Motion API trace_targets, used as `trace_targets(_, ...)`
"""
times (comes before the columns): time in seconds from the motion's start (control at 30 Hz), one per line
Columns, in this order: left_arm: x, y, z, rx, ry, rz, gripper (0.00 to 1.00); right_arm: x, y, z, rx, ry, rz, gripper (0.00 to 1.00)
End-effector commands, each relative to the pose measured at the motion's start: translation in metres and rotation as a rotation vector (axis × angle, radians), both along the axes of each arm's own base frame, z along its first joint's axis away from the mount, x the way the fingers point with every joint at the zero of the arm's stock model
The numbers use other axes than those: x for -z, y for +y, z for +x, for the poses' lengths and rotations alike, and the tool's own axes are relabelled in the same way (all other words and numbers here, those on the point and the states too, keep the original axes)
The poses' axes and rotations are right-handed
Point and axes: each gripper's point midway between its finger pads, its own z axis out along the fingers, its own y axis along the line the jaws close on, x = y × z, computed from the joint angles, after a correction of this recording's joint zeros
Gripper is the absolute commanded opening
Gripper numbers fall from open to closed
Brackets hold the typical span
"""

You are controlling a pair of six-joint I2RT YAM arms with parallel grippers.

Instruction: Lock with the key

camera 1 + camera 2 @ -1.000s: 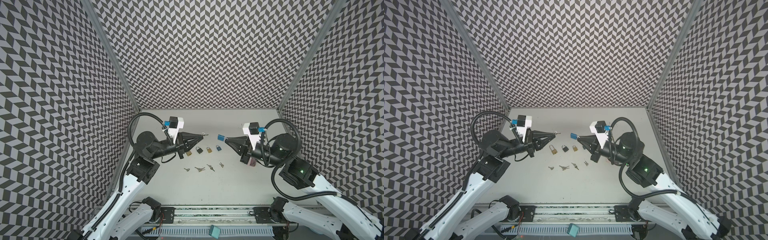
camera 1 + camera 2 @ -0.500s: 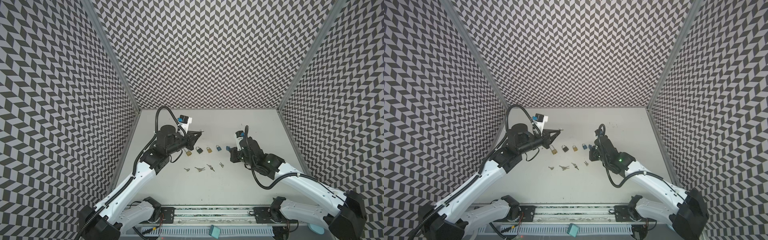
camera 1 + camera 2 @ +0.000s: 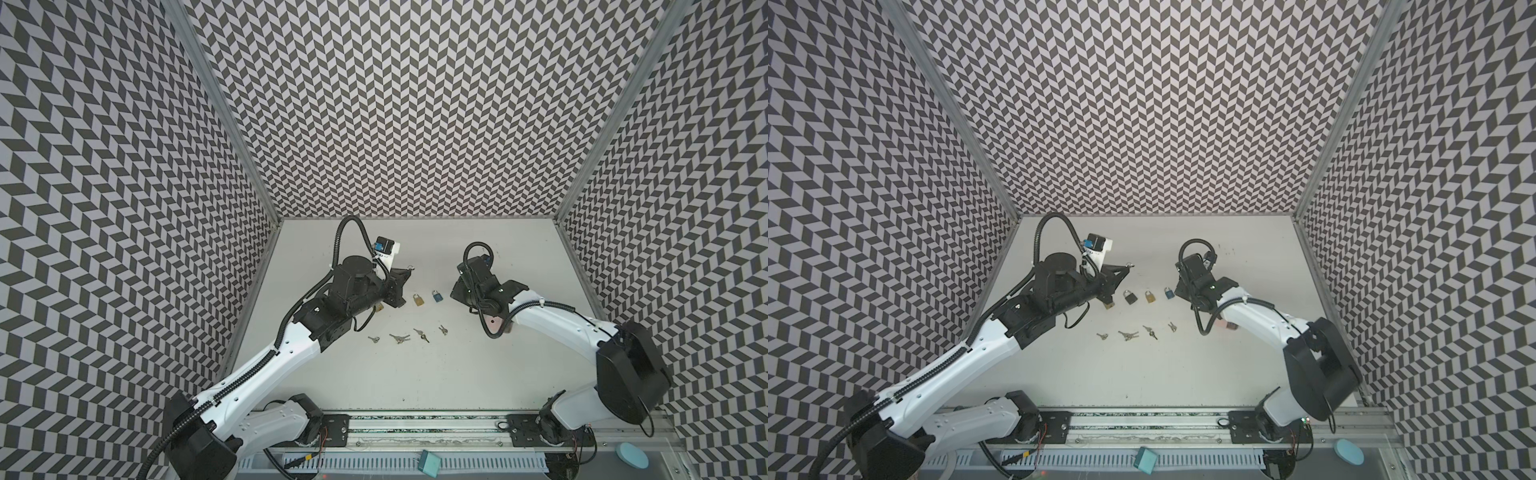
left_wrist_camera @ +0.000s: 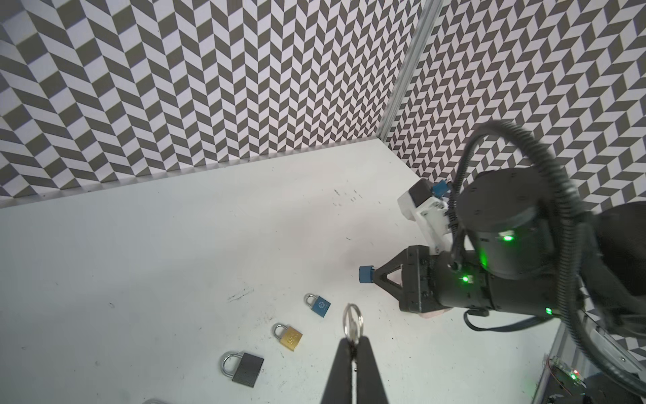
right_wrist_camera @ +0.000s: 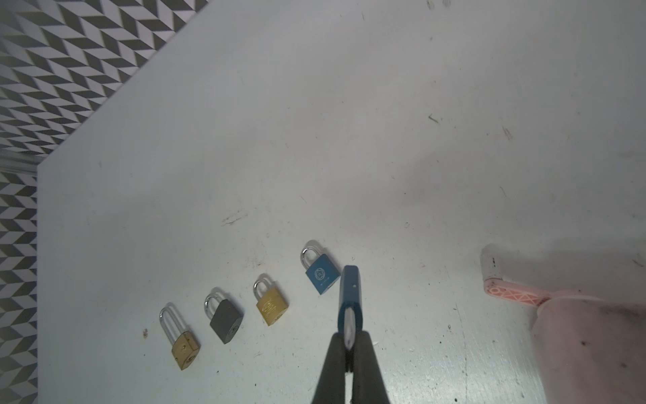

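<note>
Firmly, the left gripper (image 4: 353, 346) is pinching a ringed key (image 4: 353, 323) between closed jaws, holding it above the table (image 4: 140, 262), between the padlock row and the far edge. The right gripper (image 5: 349, 344) is clamping a blue padlock (image 5: 349, 290) edge-on. Four more are lying in a row mid-table: long-shackled brass padlock (image 5: 181, 337), grey padlock (image 5: 226, 320), small brass padlock (image 5: 271, 305) and second blue padlock (image 5: 320, 273). The last two are showing round emblems with unreadable lettering. Loose keys (image 3: 400, 338) are lying nearer the front edge. Scuffs are marking the white tabletop, and chevron-patterned walls (image 3: 395, 104) are enclosing it.
</note>
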Motion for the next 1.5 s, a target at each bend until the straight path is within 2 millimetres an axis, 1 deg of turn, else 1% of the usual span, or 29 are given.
trace_targets(0.0, -0.006, 0.010, 0.001, -0.026, -0.021, -0.002, 0.00, 0.008, 0.008, 0.010, 0.057, 0.073, 0.130, 0.00)
trace_targets(0.17, -0.003, 0.011, 0.000, -0.017, -0.011, -0.008, 0.00, 0.026, 0.008, 0.020, 0.082, 0.118, 0.127, 0.00)
trace_targets(0.33, -0.004, 0.011, -0.001, -0.015, -0.013, -0.013, 0.00, 0.034, 0.007, 0.025, 0.110, 0.130, 0.144, 0.00)
trace_targets(0.57, -0.004, 0.011, -0.003, -0.008, -0.011, -0.020, 0.00, 0.042, 0.004, 0.027, 0.134, 0.149, 0.141, 0.00)
trace_targets(0.67, -0.004, 0.011, -0.004, -0.006, -0.010, -0.021, 0.00, 0.044, 0.003, 0.028, 0.139, 0.154, 0.142, 0.07)
trace_targets(0.77, -0.004, 0.011, -0.004, -0.003, -0.007, -0.022, 0.00, 0.045, 0.002, 0.028, 0.145, 0.149, 0.154, 0.21)
trace_targets(0.83, -0.005, 0.011, -0.005, -0.001, -0.008, -0.024, 0.00, 0.044, 0.003, 0.029, 0.143, 0.142, 0.168, 0.25)
trace_targets(0.9, -0.005, 0.011, -0.005, 0.001, -0.007, -0.024, 0.00, 0.042, 0.003, 0.029, 0.140, 0.132, 0.177, 0.30)
trace_targets(0.93, -0.005, 0.011, -0.005, 0.001, -0.007, -0.024, 0.00, 0.040, 0.003, 0.030, 0.139, 0.124, 0.182, 0.31)
trace_targets(1.27, -0.004, 0.010, -0.005, 0.004, -0.006, -0.025, 0.00, 0.031, 0.012, 0.032, 0.110, 0.106, 0.237, 0.32)
trace_targets(1.37, -0.004, 0.011, -0.005, 0.005, -0.006, -0.024, 0.00, 0.010, 0.023, 0.045, 0.070, 0.007, 0.315, 0.30)
trace_targets(1.47, -0.004, 0.012, -0.006, 0.003, -0.006, -0.026, 0.00, -0.011, 0.022, 0.058, 0.065, -0.111, 0.365, 0.28)
